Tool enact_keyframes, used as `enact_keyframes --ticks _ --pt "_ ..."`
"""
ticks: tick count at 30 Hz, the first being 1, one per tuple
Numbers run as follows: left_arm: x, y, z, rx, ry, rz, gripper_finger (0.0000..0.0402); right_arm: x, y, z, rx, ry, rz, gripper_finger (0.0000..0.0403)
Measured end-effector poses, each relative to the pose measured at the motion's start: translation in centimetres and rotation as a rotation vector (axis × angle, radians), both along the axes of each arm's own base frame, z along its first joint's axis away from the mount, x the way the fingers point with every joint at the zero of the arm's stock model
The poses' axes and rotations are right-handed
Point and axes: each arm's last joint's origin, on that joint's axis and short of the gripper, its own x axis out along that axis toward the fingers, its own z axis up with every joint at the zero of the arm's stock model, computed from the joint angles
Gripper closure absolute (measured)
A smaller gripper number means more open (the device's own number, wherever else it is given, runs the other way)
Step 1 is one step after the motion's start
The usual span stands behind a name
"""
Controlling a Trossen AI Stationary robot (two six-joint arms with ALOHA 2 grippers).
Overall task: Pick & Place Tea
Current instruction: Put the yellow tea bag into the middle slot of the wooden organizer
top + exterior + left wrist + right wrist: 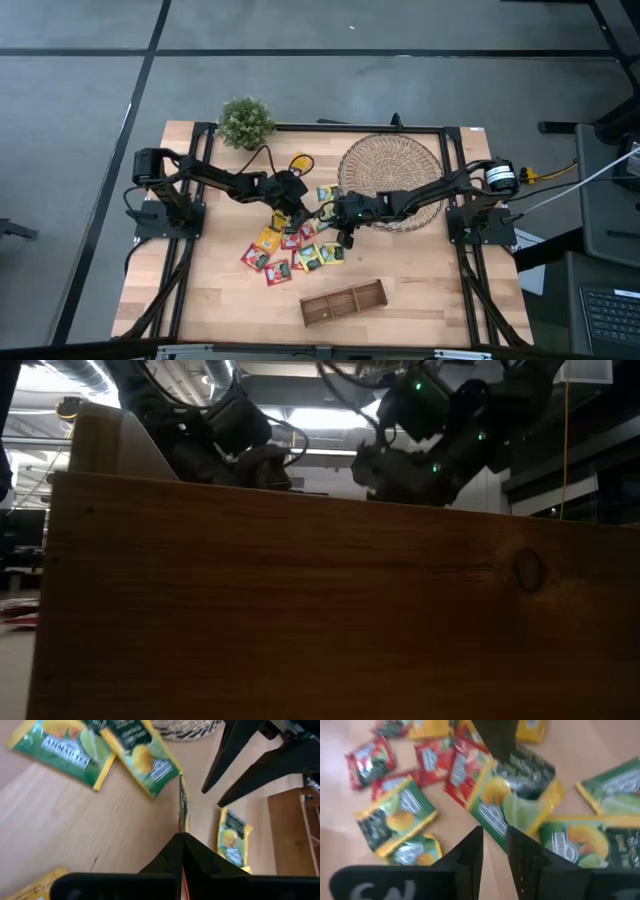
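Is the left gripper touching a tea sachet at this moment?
Touching. In the left wrist view, the left gripper is shut on a tea sachet seen edge-on: its thin edge runs straight into the closed fingertips.

Small flat square tea sachets (292, 250) in yellow, red and green wrappers are scattered flat on the wooden tabletop, several overlapping. One sachet (183, 802) is held upright, edge-on, above the wood.

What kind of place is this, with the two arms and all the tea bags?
Probably a robotics lab or test workspace. Two arms are bolted to a wooden table standing on a bare grey floor, cables run off to equipment at the side, and the low view shows exposed ceiling ducts.
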Motion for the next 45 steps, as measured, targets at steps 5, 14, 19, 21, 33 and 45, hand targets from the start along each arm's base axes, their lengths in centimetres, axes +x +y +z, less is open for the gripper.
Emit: enact_keyframes --ticks 5,14,19,21,33,45 --pt "-0.1 0.0 0.0 0.015 0.008 -0.004 0.0400 -0.2 0.0 1.2 -0.001 -0.037 0.002 0.0316" --pt "0.0 -0.4 0.0 0.325 0.017 -0.013 0.0399 -0.2 0.0 1.2 0.000 -0.032 0.003 0.0316" --pt "0.2 -0.8 0.2 0.344 -0.002 -0.030 0.0400 -0.2 0.0 1.2 -0.001 -0.034 0.002 0.0316" --pt "0.2 -0.8 0.1 0.330 0.005 -0.022 0.0399 -0.2 0.0 1.2 -0.008 -0.034 -0.006 0.0316" --pt "0.2 -1.0 0.1 0.369 0.015 -0.019 0.0391 -0.2 -0.2 1.3 -0.037 -0.036 -0.035 0.0316" --pt "-0.2 -1.3 -2.1 0.197 0.129 -0.043 0.0389 -0.3 -0.1 1.1 -0.032 -0.016 -0.039 0.0316"
